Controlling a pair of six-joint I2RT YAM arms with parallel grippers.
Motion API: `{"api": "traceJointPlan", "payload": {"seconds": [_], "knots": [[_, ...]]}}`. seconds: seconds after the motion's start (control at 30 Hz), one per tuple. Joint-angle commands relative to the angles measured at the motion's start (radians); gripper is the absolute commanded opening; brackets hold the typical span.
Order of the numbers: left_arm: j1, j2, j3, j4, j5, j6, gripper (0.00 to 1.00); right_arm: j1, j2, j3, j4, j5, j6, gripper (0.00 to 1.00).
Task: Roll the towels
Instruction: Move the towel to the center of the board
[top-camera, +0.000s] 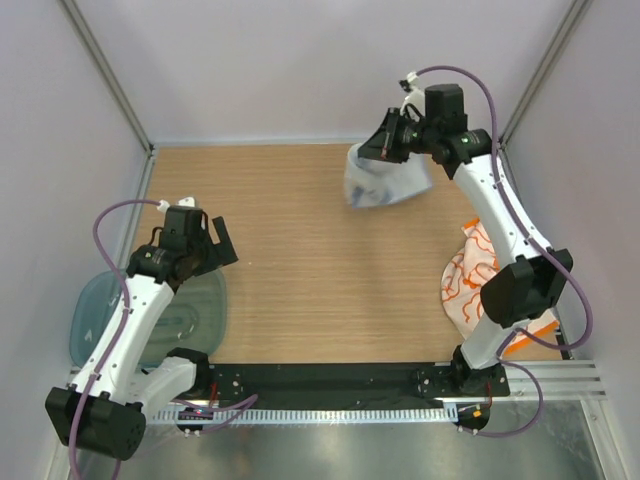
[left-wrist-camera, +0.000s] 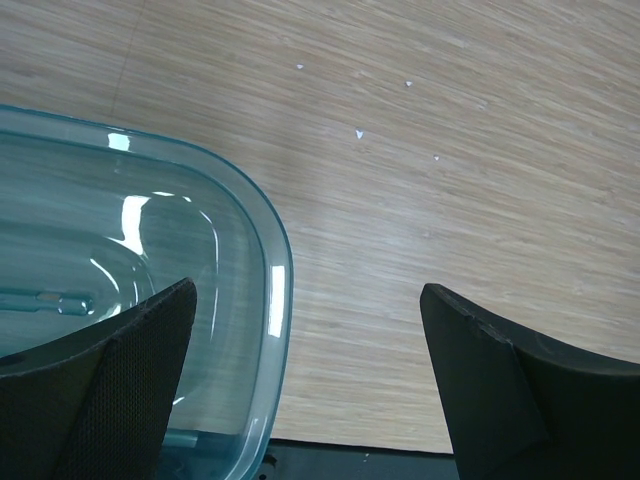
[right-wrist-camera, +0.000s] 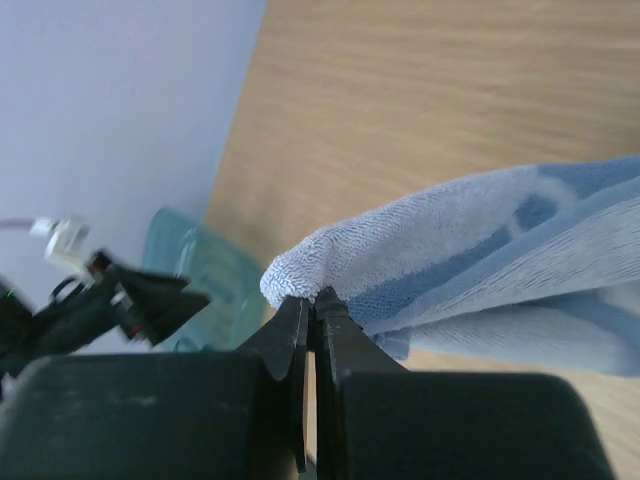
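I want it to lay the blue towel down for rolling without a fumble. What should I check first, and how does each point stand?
1. Right gripper shut on the blue towel: ok, it pinches one edge.
2. Towel hanging flat: not ok, it droops in folds.
3. Towel's low end off the table: cannot tell.
4. Left gripper open and empty: ok.
5. Left gripper near the towel: not ok, it is across the table, over the tray rim.
6. Orange and white towels out of the way: ok, they lie beside the right arm.
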Motion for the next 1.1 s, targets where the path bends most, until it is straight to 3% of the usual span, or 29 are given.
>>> {"api": "traceJointPlan", "payload": {"seconds": [0.0,0.17,0.27,0.4,0.5,0.53,0.57,0.7,0.8,0.93,1.07], "knots": [[-0.005,-0.016,0.009,0.004,-0.025,0.003,0.94,0.022,-0.133,0.051,0.003,-0.165,0.010,0.01],[-0.005,-0.007,0.021,-0.001,-0.043,0.002,0.94,0.022,-0.242,0.023,-0.026,0.015,-0.043,0.01],[-0.005,-0.004,0.027,-0.010,-0.056,0.003,0.94,0.012,-0.265,-0.067,-0.052,0.043,-0.073,0.01],[-0.005,-0.007,0.031,-0.010,-0.057,-0.002,0.94,0.013,-0.304,-0.367,-0.026,0.031,-0.065,0.01],[-0.005,-0.004,0.035,-0.012,-0.056,-0.005,0.94,0.012,-0.346,-0.608,0.017,0.115,-0.048,0.53],[-0.005,-0.002,0.037,-0.012,-0.053,-0.005,0.94,0.012,-0.351,-0.654,0.013,0.170,-0.039,0.78],[-0.005,0.002,0.037,-0.010,-0.048,-0.006,0.94,0.012,-0.348,-0.711,0.004,0.225,-0.027,0.90],[-0.008,0.037,0.041,0.004,-0.019,-0.034,0.92,0.013,-0.336,-0.761,-0.016,0.316,-0.024,0.94],[-0.071,0.070,0.054,0.002,-0.042,-0.078,0.88,0.024,-0.356,-0.744,-0.038,0.410,-0.028,0.94],[-0.310,0.151,0.081,-0.033,-0.148,-0.187,0.89,0.065,-0.370,-0.724,-0.017,0.441,-0.065,0.94],[-0.445,0.223,0.090,-0.035,-0.177,-0.340,0.89,0.174,-0.258,-0.631,0.011,0.356,-0.120,0.91]]}}
